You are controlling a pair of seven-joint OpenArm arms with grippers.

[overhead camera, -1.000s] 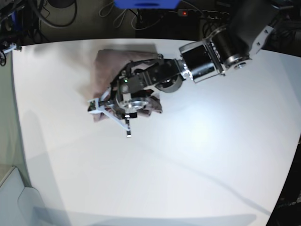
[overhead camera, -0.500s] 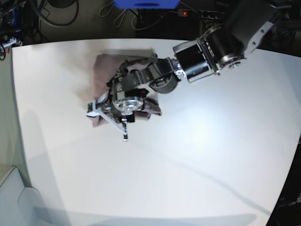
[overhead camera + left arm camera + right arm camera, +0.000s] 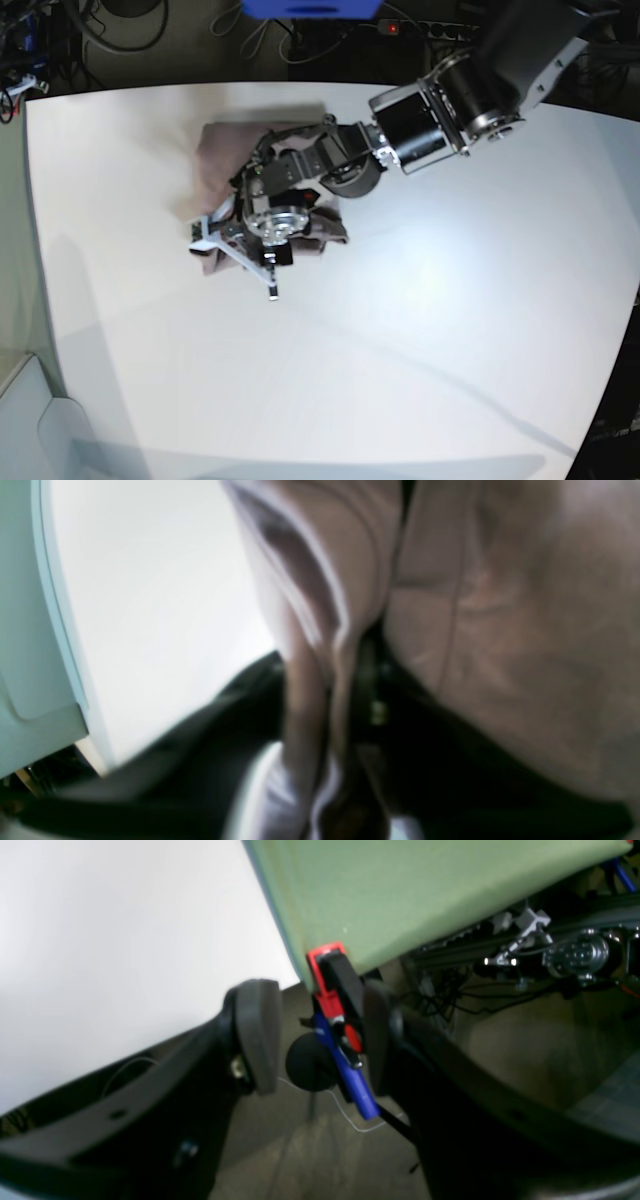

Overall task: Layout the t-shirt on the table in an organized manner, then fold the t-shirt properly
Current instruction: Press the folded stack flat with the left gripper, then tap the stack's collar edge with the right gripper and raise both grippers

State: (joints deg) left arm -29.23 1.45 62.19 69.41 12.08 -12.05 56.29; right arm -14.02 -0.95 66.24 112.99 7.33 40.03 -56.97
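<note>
Folding looked well advanced: the t-shirt [image 3: 222, 160] lay as a compact bundle on the table [image 3: 430, 320], toward its far left corner, no sleeves or hem spread out. What seemed left, by my judgement, was to let go of the cloth and square up the bundle's near edge, which looked rumpled under the arm.

From the base view, the left gripper [image 3: 243, 243] was down on the near edge of the bundle, but its own body hid the jaws. The left wrist view filled that in partly: a ridge of mauve fabric [image 3: 320, 645] ran straight down between the dark jaws, though blur stopped me telling whether they pinched it or had slackened.

The right gripper [image 3: 320, 1040] only partly appeared in the base view, at the far left edge; its own camera showed it, parked off the table's edge beside a green panel [image 3: 400, 895], jaws apart and empty, a red-and-blue clamp [image 3: 342, 1030] visible beyond them.
</note>
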